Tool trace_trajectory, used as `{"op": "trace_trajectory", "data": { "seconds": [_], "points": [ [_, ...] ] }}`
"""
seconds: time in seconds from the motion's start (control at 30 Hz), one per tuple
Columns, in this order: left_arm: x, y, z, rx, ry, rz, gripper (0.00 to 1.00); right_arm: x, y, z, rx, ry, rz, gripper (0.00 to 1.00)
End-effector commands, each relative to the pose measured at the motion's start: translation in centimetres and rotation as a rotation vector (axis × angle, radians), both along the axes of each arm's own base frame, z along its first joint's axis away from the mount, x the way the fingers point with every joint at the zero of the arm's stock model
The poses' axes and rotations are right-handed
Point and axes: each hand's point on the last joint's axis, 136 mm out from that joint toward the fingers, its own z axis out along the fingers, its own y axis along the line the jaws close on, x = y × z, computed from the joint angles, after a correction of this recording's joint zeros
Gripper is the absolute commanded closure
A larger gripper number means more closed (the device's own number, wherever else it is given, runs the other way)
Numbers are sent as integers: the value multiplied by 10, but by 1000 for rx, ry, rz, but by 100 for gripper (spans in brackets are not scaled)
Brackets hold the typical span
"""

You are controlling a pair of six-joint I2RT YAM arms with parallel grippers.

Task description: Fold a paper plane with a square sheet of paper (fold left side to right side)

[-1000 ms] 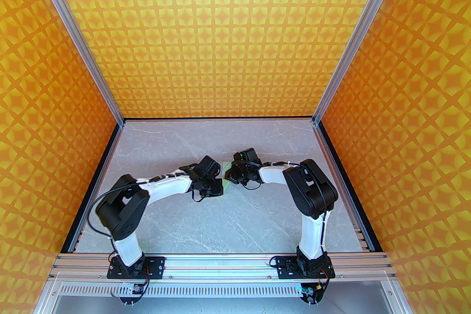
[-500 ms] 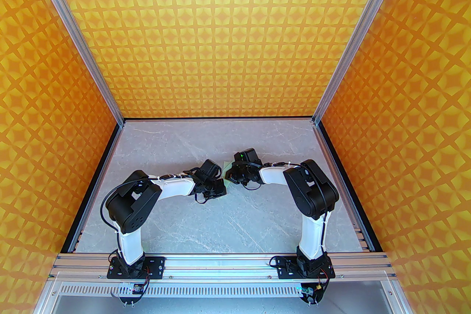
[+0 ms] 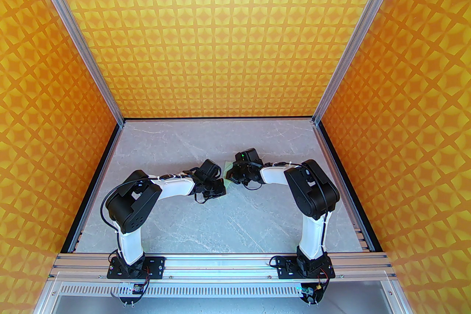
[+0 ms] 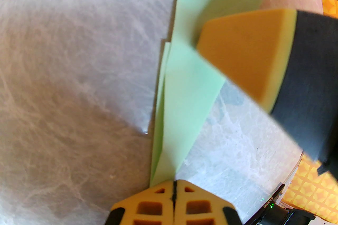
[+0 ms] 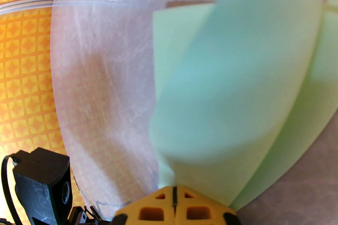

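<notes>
Sheet of paper, one, creased, in left fingers and right fingers

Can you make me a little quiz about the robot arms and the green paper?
1. True or false: the left gripper is shut on the paper.
2. What do the walls look like? A) plain blue B) orange and yellow pattern C) white tiles
3. How many grippers are pinching the paper?

Key
1. True. Its fingertips are pressed together with the paper coming out from between them.
2. B
3. Two. The right gripper is shut on it too.
</notes>
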Motion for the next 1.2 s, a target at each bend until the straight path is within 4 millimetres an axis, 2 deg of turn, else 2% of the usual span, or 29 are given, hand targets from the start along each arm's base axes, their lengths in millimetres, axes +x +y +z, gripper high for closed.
{"op": "trace_trajectory", "data": {
  "seconds": [0.0, 0.23, 0.67, 0.8, 1.0, 1.07, 1.17],
  "points": [
    [-67, 64, -73, 279, 243, -15, 100, 12, -27, -18, -78, 22, -48, 100],
    [-79, 68, -86, 280, 289, -4, 100, 27, -52, -24, -141, 33, -66, 100],
    [-80, 64, -79, 260, 280, -19, 100, 74, -102, -29, -177, 54, -186, 100],
    [-77, 62, -76, 255, 273, -24, 100, 82, -112, -25, -158, 47, -218, 100],
    [-72, 55, -70, 244, 258, -32, 100, 78, -104, 21, -69, -65, -219, 99],
    [-71, 53, -69, 242, 255, -34, 100, 70, -91, 38, 1, -100, -205, 99],
    [-70, 51, -68, 238, 252, -37, 100, 49, -68, 51, 46, -129, -164, 99]
  ]
}}
